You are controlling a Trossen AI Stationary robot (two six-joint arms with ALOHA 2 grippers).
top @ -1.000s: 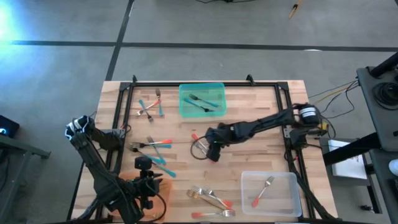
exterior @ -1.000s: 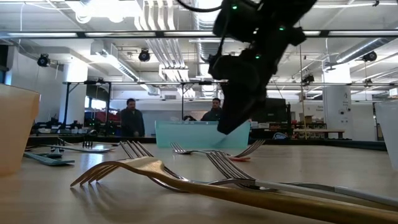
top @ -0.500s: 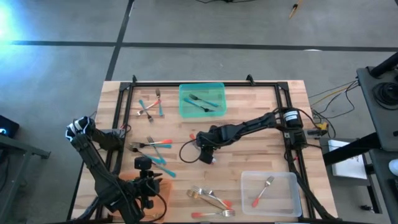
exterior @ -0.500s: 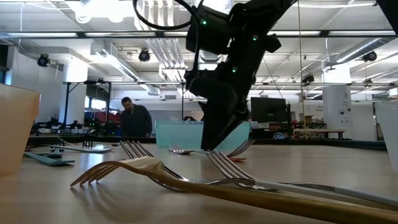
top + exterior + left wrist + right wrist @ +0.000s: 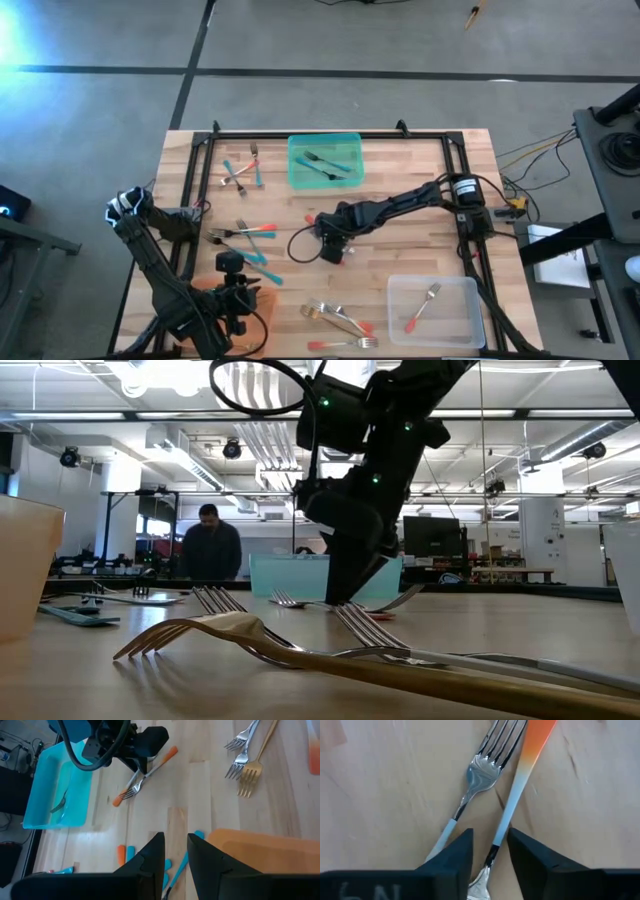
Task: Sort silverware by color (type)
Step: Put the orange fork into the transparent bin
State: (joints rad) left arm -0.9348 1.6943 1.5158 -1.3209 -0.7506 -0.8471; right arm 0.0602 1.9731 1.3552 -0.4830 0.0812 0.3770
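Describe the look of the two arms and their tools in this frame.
Both arms are dark, near-black jointed links. The right arm has a round joint with a pale ring near its base and a black cable looping beside its wrist; green indicator lights show in the low view. Its right tool has two flat, matte black fingers. The left arm carries a white-marked joint; the left tool has matching blocky black fingers.

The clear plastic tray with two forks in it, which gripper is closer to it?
Right. The right gripper is at mid-table, up-left of the clear plastic tray; the left gripper sits at the front-left edge, farther away.
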